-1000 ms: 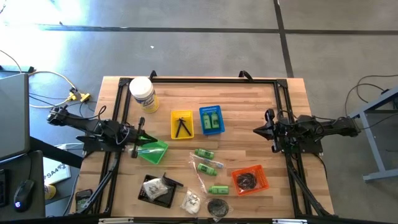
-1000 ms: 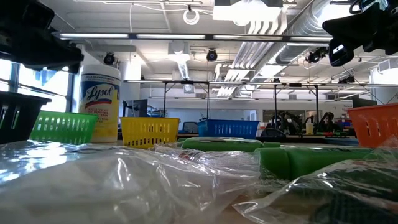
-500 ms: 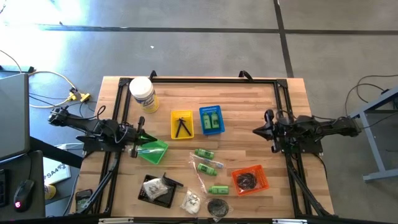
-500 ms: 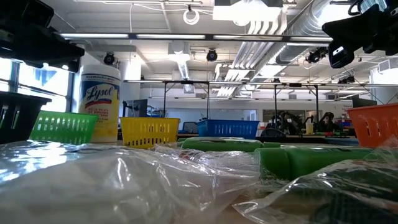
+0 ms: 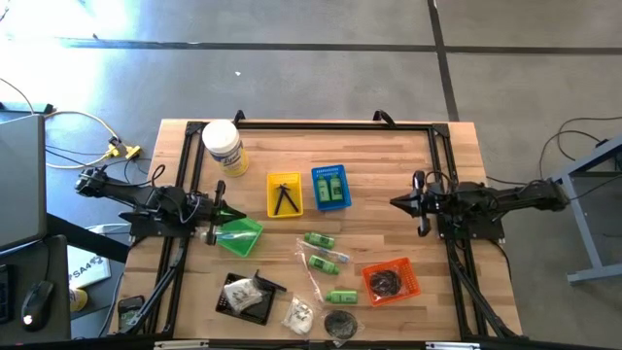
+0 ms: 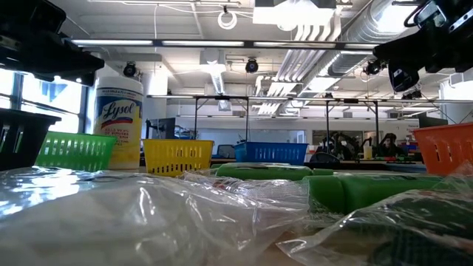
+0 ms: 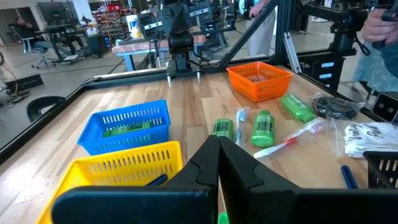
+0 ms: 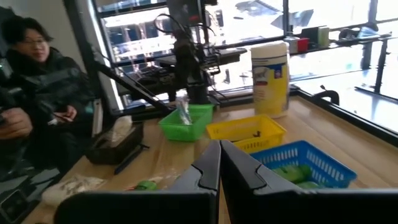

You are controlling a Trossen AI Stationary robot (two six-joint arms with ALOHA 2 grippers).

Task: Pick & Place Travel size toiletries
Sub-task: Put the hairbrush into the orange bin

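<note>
The travel size toiletries lie on the near half of the table: green bottles (image 5: 319, 240) (image 5: 341, 296), a long thin clear packet (image 5: 328, 260), a clear packet with white contents (image 5: 298, 313) and a black coiled piece (image 5: 340, 323). More green bottles lie in the blue basket (image 5: 330, 187). My left gripper (image 5: 227, 209) is shut and level above the green basket (image 5: 241, 236), holding nothing. My right gripper (image 5: 393, 202) is shut and level over bare wood at the right, clear of everything. In the wrist views the left gripper (image 7: 219, 155) and the right gripper (image 8: 219, 158) both show their fingers together.
A big white jar (image 5: 223, 146) stands at the far left. In the middle sits a yellow basket (image 5: 284, 193) with a black piece. An orange basket (image 5: 391, 280) and a black tray (image 5: 243, 297) sit near the front. A person (image 8: 37, 93) sits beyond the table's left.
My right gripper has turned a little, and its tip has swung slightly toward the table's left edge. It stays shut and holds nothing. None of the things on the table has moved.
</note>
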